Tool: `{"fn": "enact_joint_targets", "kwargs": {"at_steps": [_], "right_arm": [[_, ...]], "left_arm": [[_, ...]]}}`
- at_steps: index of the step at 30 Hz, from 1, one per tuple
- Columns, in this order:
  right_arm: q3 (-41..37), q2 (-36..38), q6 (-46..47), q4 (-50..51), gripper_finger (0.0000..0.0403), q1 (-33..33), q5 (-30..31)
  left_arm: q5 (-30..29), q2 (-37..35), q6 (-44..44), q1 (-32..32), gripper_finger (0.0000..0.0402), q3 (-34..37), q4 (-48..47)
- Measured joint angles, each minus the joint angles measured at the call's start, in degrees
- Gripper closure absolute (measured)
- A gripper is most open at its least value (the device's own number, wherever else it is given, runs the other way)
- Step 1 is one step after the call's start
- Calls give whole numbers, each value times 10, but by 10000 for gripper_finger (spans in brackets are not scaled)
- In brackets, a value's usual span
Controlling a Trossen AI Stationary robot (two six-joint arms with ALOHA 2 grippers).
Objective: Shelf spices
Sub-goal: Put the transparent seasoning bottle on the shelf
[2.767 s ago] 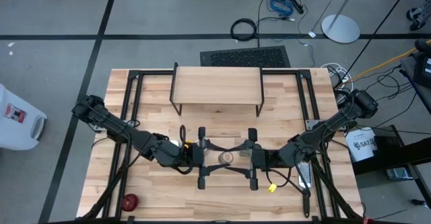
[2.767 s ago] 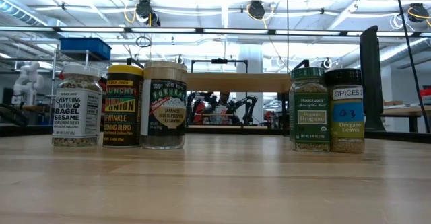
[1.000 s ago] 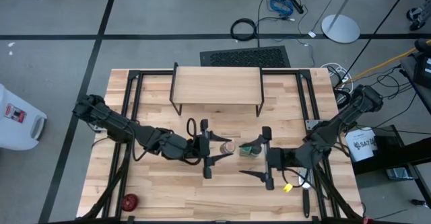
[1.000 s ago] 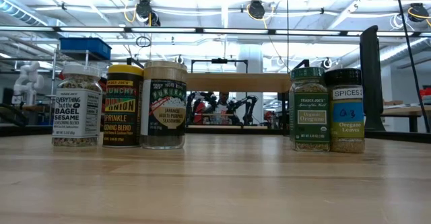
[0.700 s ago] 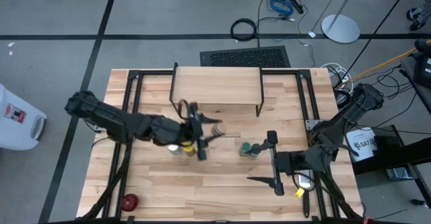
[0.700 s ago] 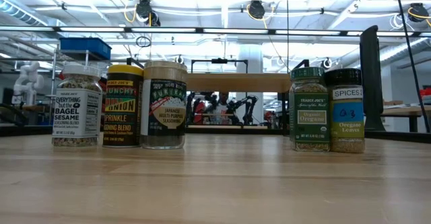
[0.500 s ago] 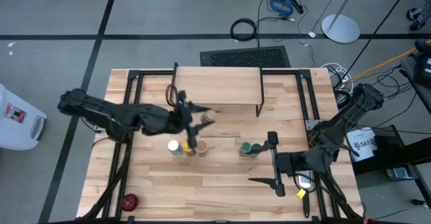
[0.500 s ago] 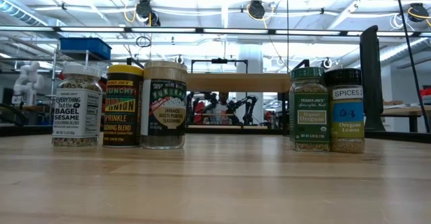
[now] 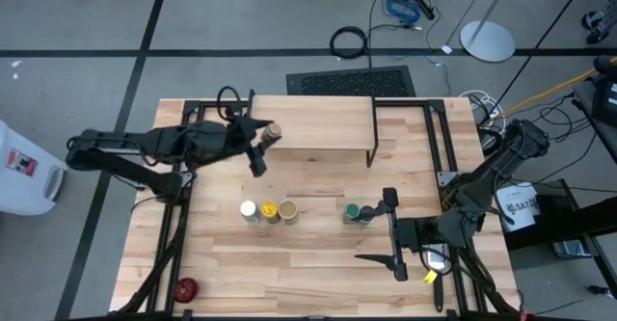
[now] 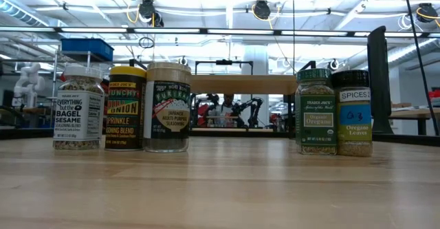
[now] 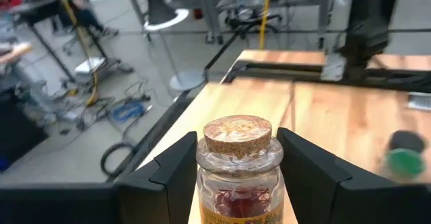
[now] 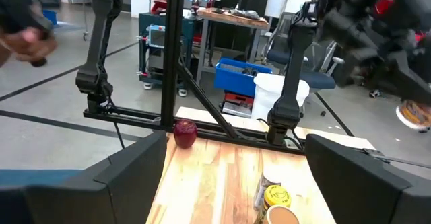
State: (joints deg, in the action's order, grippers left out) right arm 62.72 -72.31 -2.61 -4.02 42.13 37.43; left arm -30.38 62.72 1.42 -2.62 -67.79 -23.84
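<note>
Cork-topped jar (image 11: 237, 162) is up in the air, pinched between the two fingers of the left hand (image 9: 258, 144), which sits at the upper left of the overhead picture, right at the left end of the shelf (image 9: 318, 120). The wrist camera shows glass sides, a cork stopper, something reddish inside, the fingers part-closed around its body. In the overhead picture the jar's cork end points toward the shelf plank, so its long axis seems tilted across rather than plumb; exact tilt I can't tell.

That's the relation to watch: the plank's left end lies under the held jar in the overhead picture, and the left arm is far the nearer one. My read is the jar needs bringing upright over the wood before letting go.

On the worktop (image 9: 318, 258), mid-frame, a white-capped jar (image 9: 249, 209), a yellow jar (image 9: 269, 209) and a tan jar (image 9: 288, 211) stand in a tight row; the green-lidded jar (image 9: 354, 211) stands apart to their right.

Right hand (image 9: 390, 232) waits lower right, fingers spread wide, holding nothing, just beside the green-lidded jar
</note>
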Motion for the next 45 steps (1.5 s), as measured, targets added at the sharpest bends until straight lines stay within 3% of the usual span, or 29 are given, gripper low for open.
{"fn": "enact_joint_targets", "kwargs": {"at_steps": [12, 19, 31, 45], "right_arm": [[0, 0, 0, 0, 62, 0, -1], [0, 0, 0, 0, 62, 0, -3], [0, -1, 13, 11, 62, 0, -3], [0, -1, 37, 25, 62, 0, -3]], "left_arm": [[175, -93, 16, 124, 210, 219, 195], [278, -101, 35, 220, 210, 282, 232], [348, -99, 19, 298, 210, 336, 263], [348, -97, 36, 328, 210, 347, 294]]}}
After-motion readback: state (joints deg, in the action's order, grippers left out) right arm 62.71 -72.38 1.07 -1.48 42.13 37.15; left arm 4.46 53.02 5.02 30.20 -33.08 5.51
